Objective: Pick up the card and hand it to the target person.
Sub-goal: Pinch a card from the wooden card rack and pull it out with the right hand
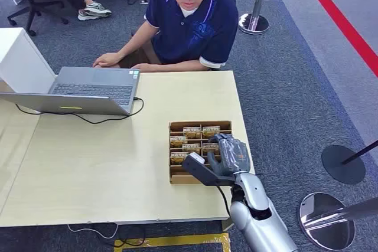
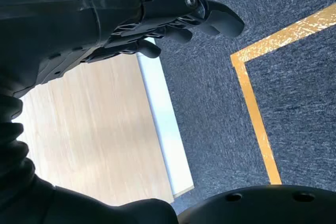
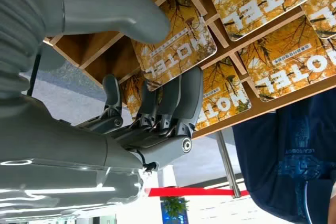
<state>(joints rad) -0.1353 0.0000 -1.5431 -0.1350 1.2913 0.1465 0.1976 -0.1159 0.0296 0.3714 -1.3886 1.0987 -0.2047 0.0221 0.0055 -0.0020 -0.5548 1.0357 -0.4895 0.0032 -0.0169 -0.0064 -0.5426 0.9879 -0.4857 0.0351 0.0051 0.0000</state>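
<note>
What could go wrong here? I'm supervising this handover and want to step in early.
The right hand reaches into the card tray, where hotel cards lie close together, so its fingers could drag a neighbouring card or miss the grip. The tray sits near the table edge and might get nudged.

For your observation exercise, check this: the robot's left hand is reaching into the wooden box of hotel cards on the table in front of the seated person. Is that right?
Not quite: it is the right hand reaching into the wooden box of hotel cards, as the head view shows. The left hand hangs beside the table. The rest stands.
</note>
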